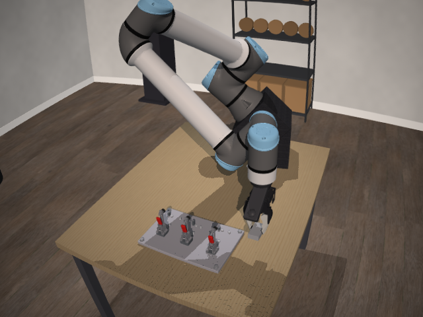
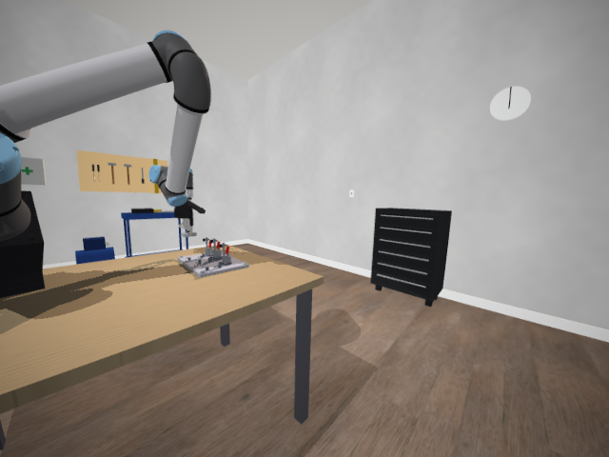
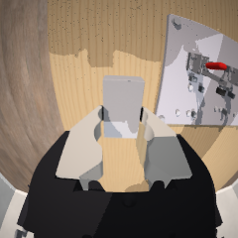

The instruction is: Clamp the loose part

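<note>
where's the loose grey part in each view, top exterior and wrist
Top: the grey part sits low and right of centre, between the fingers of the gripper, just right of the fixture plate.
Exterior: too small to make out; only the gripper shows, left of centre, behind the plate.
Wrist: centre, the part stands pinched between both fingers, plate at right.
Shared landmark: the fixture plate with its red-handled clamps.

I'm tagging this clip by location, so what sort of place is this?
Most likely a workshop: a pegboard of hand tools on the wall, a black drawer cabinet, and a clamping fixture on a wooden table.
</note>
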You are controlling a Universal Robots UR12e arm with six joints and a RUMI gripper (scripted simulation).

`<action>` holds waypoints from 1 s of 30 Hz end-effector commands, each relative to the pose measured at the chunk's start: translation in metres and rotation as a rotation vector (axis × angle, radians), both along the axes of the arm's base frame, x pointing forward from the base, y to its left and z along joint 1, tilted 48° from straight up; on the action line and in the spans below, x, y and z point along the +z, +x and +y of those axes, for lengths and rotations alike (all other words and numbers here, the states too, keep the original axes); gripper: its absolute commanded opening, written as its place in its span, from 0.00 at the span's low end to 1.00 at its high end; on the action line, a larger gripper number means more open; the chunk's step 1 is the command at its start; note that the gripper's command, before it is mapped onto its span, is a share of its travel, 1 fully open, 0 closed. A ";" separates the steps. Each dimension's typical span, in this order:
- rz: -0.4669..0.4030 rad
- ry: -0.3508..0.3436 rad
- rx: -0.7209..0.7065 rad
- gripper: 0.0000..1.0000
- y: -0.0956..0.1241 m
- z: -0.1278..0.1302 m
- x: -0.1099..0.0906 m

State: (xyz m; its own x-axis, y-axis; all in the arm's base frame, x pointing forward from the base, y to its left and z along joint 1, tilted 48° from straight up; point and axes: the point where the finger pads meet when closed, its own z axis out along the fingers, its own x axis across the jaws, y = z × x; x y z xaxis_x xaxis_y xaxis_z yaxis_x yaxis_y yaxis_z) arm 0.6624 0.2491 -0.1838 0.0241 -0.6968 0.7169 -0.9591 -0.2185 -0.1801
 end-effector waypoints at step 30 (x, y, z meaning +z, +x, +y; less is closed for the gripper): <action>-0.001 0.001 0.001 0.00 -0.016 -0.017 -0.016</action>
